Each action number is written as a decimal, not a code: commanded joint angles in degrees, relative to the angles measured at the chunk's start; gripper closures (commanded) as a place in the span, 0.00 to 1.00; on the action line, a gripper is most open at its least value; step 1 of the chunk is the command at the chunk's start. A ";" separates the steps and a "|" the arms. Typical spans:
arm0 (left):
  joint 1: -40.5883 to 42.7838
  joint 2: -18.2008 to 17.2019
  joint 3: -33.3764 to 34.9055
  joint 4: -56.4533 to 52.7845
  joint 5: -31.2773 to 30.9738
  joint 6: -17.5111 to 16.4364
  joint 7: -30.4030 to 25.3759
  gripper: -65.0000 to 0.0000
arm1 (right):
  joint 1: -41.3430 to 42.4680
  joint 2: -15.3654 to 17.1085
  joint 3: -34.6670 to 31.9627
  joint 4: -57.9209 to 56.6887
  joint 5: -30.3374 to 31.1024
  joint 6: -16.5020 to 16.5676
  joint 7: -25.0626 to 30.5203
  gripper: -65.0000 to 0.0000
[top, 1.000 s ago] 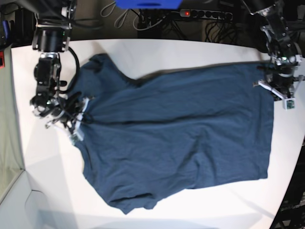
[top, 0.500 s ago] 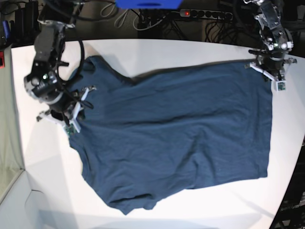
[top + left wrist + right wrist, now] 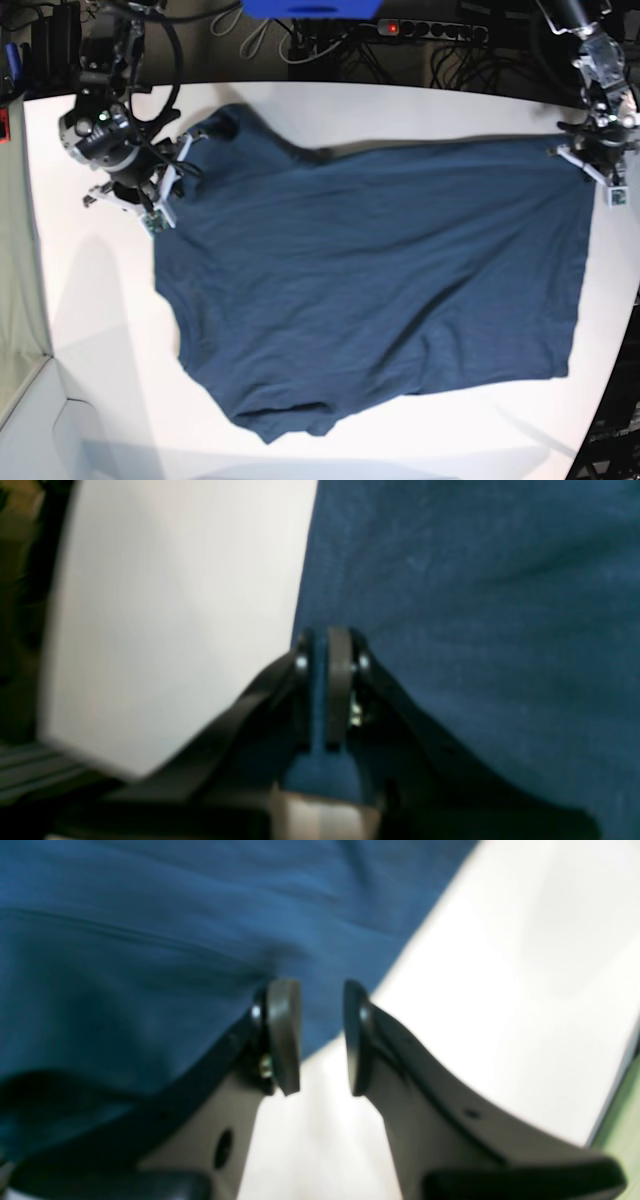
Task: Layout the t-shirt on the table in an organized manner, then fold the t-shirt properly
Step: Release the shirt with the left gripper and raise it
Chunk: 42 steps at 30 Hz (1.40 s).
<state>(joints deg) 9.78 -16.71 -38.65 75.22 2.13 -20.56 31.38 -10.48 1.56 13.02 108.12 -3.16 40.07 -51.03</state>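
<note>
The dark navy t-shirt (image 3: 370,270) lies spread flat across the white table (image 3: 100,330), with its hem toward the right of the base view and one sleeve toward the front. My left gripper (image 3: 583,160) is at the shirt's far right corner. In the left wrist view it (image 3: 327,650) is shut, with a fold of the shirt (image 3: 475,605) pinched between its pads. My right gripper (image 3: 168,185) is at the shirt's far left edge. In the right wrist view it (image 3: 320,1035) is open with a narrow gap, over the edge of the cloth (image 3: 125,940) and the table (image 3: 500,990).
A power strip (image 3: 430,30) with a red light, cables and a blue object (image 3: 310,8) lie beyond the table's far edge. A grey-green panel (image 3: 15,300) runs along the left side. The table edge curves in at the right, close to my left gripper.
Both grippers moved toward the far edge and apart. The shirt was pulled wider and flatter, its wrinkles smoothed and its far edge now straighter.
</note>
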 commanded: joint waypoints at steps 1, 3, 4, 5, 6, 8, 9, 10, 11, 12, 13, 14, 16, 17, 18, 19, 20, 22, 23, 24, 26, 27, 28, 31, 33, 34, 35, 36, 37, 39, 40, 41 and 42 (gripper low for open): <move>-0.42 -1.36 -0.34 0.34 -0.07 0.56 0.58 0.94 | -0.11 0.06 -0.05 1.03 0.56 -0.07 1.22 0.75; -1.74 -3.20 -0.34 0.34 -0.77 0.56 0.58 0.94 | -1.26 -0.11 -0.84 1.03 0.56 -0.07 1.31 0.74; -2.18 -3.91 -0.34 0.34 -1.03 0.56 0.58 0.94 | -1.87 -0.02 -1.54 1.03 0.56 -0.07 1.31 0.74; -2.70 -4.17 -0.42 0.34 -1.03 0.56 0.58 0.94 | -2.31 0.06 -2.25 1.03 0.56 -0.07 1.31 0.74; -3.41 -4.26 -0.42 0.52 -1.03 0.56 0.58 0.94 | -2.84 0.06 -2.95 1.03 0.56 -0.07 1.31 0.74; -4.73 -4.26 -0.51 1.48 -1.03 0.56 1.02 0.94 | -3.81 0.06 -4.36 1.12 0.56 -0.07 1.31 0.74; -5.17 -4.26 -0.60 2.63 -1.03 0.56 1.11 0.94 | -4.33 0.06 -5.32 1.12 0.56 -0.07 1.31 0.74; -5.17 -3.99 -1.30 4.12 -1.03 0.56 1.11 0.94 | -5.04 0.06 -6.29 1.12 0.56 -0.07 1.40 0.74; -5.08 -3.64 -2.18 6.32 -1.03 0.56 1.20 0.94 | -5.65 0.06 -6.99 1.12 0.56 -0.07 1.40 0.74; -4.90 -3.20 -2.62 8.25 -1.03 0.56 1.37 0.94 | -5.92 -0.11 -7.43 1.12 0.56 -0.07 1.40 0.74; -4.81 -2.32 -2.97 9.92 -1.03 0.56 2.69 0.94 | -6.00 -0.29 -7.70 1.12 0.56 -0.07 1.40 0.74; -4.81 -1.97 -2.97 11.50 -1.03 0.56 4.54 0.94 | -6.00 -0.29 -8.05 1.12 0.56 -0.07 1.22 0.74; -4.64 -1.44 -2.97 14.49 -1.03 0.47 7.70 0.94 | -6.00 -0.29 -8.05 1.12 0.56 -0.07 0.96 0.73; -4.02 -1.27 -2.97 15.64 -1.03 0.03 8.93 0.94 | -6.00 -0.29 -8.05 1.12 0.48 -0.07 0.87 0.72; -2.79 -1.27 -2.97 16.52 -1.03 -1.38 9.81 0.94 | -6.00 -0.29 -7.87 1.03 0.48 -0.07 0.87 0.69; -1.65 -1.27 -2.97 17.22 -1.03 -3.84 10.34 0.94 | -6.09 -0.20 -7.70 0.94 0.48 -0.07 0.87 0.65; -0.86 -1.27 -2.97 17.83 -1.03 -6.65 10.69 0.94 | -6.09 0.06 -7.70 0.85 0.39 -0.07 0.87 0.59; 0.28 -0.74 -3.41 17.83 -0.86 -10.70 10.87 0.94 | -6.71 0.85 -7.70 0.68 0.39 -0.07 0.87 0.50; 0.90 -0.13 -4.29 17.66 -0.59 -11.58 10.87 0.94 | -7.32 1.38 -7.70 0.68 0.39 -0.07 1.22 0.48; 1.52 0.58 -5.61 17.48 -0.42 -12.45 10.87 0.93 | -7.67 1.56 -7.70 0.68 0.39 -0.07 1.31 0.48; 2.92 1.72 -8.34 17.22 -0.42 -13.42 10.95 0.93 | -8.03 1.73 -7.70 0.59 0.39 -0.07 1.31 0.48; 3.80 2.16 -9.21 17.22 -0.42 -13.95 10.95 0.93 | -8.29 1.73 -7.70 0.59 0.39 -0.07 1.31 0.48; 4.86 2.42 -9.83 17.22 -0.50 -14.65 10.95 0.93 | -8.46 1.73 -7.70 0.59 0.39 -0.07 1.31 0.48; 7.85 2.51 -10.62 17.22 -0.86 -16.67 10.78 0.89 | -8.46 1.56 -7.70 0.59 0.39 -0.07 1.31 0.48; 9.34 2.51 -10.62 17.13 -0.86 -16.94 10.43 0.76 | -8.46 1.56 -7.70 0.59 0.39 -0.07 1.05 0.48; 9.87 2.51 -10.62 17.13 -0.94 -16.94 10.34 0.66 | -8.46 1.47 -7.70 0.59 0.39 -0.07 1.22 0.48; 10.13 2.51 -10.62 17.13 -0.94 -17.03 10.25 0.58 | -8.55 1.47 -7.70 0.59 0.39 -0.07 1.31 0.48; 10.31 2.51 -10.71 17.13 -0.94 -17.29 10.25 0.49 | -8.55 1.47 -7.70 0.59 0.39 -0.07 1.31 0.48; 10.39 2.51 -11.15 17.13 -0.94 -17.38 10.25 0.40 | -8.55 1.38 -7.70 0.59 0.39 -0.07 1.31 0.48; 10.22 3.65 -13.26 17.13 -0.94 -17.38 10.25 0.22 | -8.55 1.38 -7.70 0.59 0.48 -0.07 1.31 0.48; 10.13 4.09 -14.31 17.22 -0.94 -17.38 10.25 0.15 | -8.55 1.38 -7.70 0.59 0.48 -0.07 1.31 0.48; 10.04 4.09 -14.84 17.22 -0.94 -17.38 10.16 0.10 | -8.55 1.38 -7.70 0.59 0.48 -0.07 1.31 0.48; 9.96 4.09 -15.19 17.13 -0.94 -17.38 10.16 0.07 | -8.55 1.38 -7.70 0.59 0.48 -0.07 1.31 0.48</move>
<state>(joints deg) 19.86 -11.57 -53.43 91.46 1.50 -37.98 42.54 -19.09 2.83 5.23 107.85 -3.38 40.07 -50.81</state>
